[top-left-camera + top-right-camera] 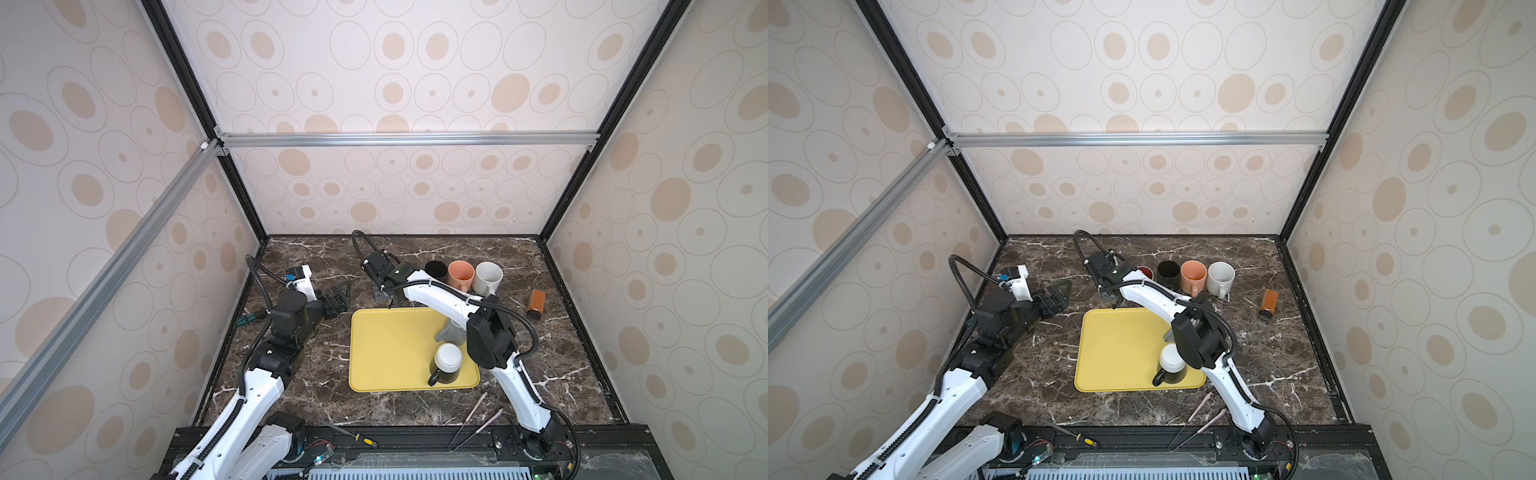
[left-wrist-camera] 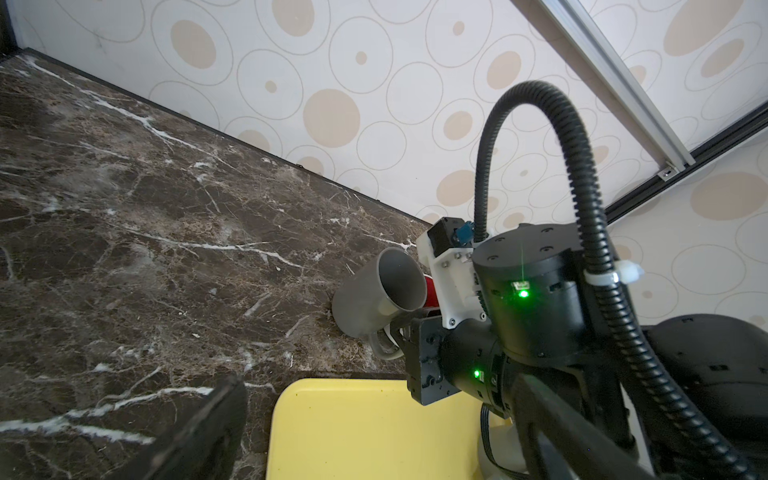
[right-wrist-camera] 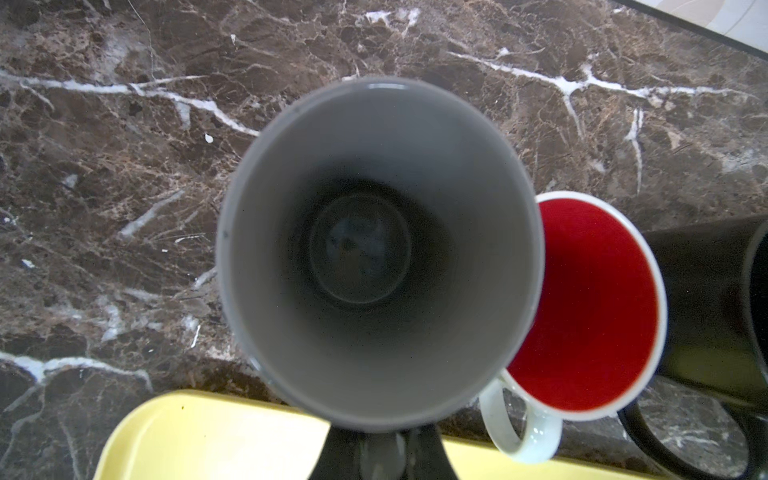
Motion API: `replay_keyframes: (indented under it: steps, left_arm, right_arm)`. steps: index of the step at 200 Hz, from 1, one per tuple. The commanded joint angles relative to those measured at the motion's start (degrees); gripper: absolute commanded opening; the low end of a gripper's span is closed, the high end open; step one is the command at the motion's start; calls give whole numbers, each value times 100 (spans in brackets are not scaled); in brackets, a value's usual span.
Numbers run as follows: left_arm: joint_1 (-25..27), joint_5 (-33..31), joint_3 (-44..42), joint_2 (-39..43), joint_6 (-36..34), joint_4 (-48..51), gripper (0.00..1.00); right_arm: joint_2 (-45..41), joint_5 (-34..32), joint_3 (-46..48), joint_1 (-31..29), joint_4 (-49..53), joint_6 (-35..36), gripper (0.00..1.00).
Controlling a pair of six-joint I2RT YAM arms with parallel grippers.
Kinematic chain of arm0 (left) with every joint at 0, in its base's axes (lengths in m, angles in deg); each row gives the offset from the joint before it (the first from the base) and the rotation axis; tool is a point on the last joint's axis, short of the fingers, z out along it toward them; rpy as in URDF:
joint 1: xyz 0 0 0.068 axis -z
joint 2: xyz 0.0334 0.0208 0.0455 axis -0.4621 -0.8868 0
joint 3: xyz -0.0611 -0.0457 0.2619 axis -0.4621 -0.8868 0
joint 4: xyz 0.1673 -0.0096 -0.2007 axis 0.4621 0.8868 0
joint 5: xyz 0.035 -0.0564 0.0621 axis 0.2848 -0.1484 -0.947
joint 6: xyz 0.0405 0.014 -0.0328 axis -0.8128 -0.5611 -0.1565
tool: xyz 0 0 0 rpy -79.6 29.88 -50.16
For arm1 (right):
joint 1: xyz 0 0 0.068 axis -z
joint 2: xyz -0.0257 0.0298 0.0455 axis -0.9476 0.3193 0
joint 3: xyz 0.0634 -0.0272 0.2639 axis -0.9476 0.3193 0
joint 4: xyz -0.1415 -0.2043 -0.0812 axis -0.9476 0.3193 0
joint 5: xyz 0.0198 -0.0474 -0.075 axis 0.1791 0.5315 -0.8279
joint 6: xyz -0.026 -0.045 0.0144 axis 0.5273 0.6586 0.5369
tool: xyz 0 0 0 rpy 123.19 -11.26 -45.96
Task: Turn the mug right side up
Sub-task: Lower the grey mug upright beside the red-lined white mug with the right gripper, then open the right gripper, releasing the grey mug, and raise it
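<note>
Walls: white panels printed with beige ovals [image 1: 395, 62], edged by aluminium rails [image 1: 407, 139]
Surface: dark brown marble tabletop [image 1: 573, 345], veined in white

Dark mug [image 1: 1170, 365] on yellow tray [image 1: 1117, 353], orange mug [image 1: 1192, 277] behind

Grey mug [image 3: 380, 249], mouth up, beside red-lined mug [image 3: 582, 307]

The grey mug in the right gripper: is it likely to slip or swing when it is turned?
Probably stiff and heavy for its size: the grey mug looks like thick ceramic. The right gripper seems shut on its handle alone, so the body may pivot between the jaws. It sits close to the red-lined mug, which it could bump.
</note>
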Motion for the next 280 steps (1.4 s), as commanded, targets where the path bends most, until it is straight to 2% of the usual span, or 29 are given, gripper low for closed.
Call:
replay_keyframes:
  steps: [1, 74, 139, 194, 248, 280]
  left_arm:
    - [-46, 39, -24, 81, -137, -98, 100]
    - [-39, 48, -77, 102, -145, -97, 100]
    - [-44, 30, -110, 185, -166, -59, 100]
    - [-39, 381, 188, -68, -424, 166, 100]
    - [19, 1179, 242, -221, -599, 171, 100]
    - [306, 1181, 331, -382, -748, 235, 100]
  right_arm:
    - [-9, -294, -389, -48, -26, -125, 9]
    - [24, 164, -534, -48, 145, -224, 35]
    - [-212, 218, -304, -49, 85, -239, 35]
    - [-1062, 134, 48, 18, -84, 111, 36]
    - [-2508, 926, 1452, 87, -855, 676, 36]
    - [-3343, 1541, 2565, 301, -1332, 548, 35]
